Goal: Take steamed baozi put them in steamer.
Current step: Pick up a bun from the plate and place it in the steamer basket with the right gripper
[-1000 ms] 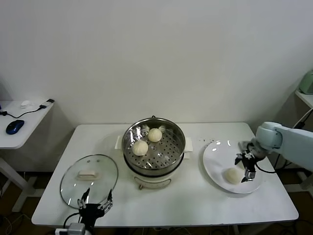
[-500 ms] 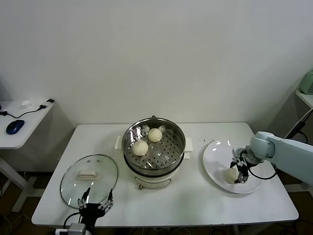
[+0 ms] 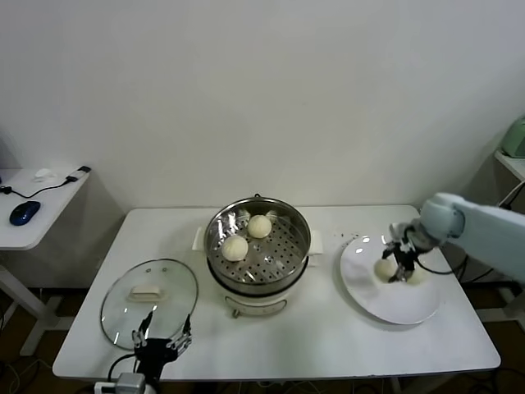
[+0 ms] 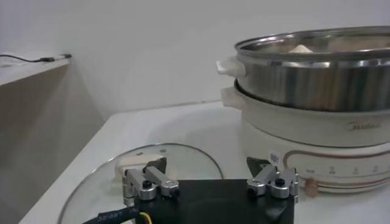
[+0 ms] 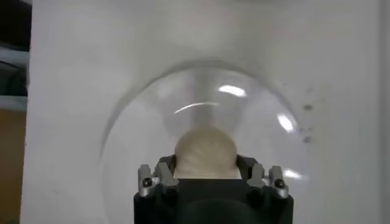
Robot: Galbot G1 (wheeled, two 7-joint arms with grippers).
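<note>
The left gripper (image 3: 162, 342) idles open at the near-left edge by the lid (image 3: 149, 290), while well right of the steamer (image 3: 257, 246) the right gripper (image 3: 394, 269) clasps a baozi (image 3: 385, 267) over the plate (image 3: 394, 302), so the carry runs leftward.

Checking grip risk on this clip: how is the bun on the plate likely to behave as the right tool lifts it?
The bun, seated between the right tool's closed fingers, looks soft, so it probably dents rather than cracks. Its smooth dome might slip or roll across the glossy plate if released. It likely lifts easily, being small.
</note>
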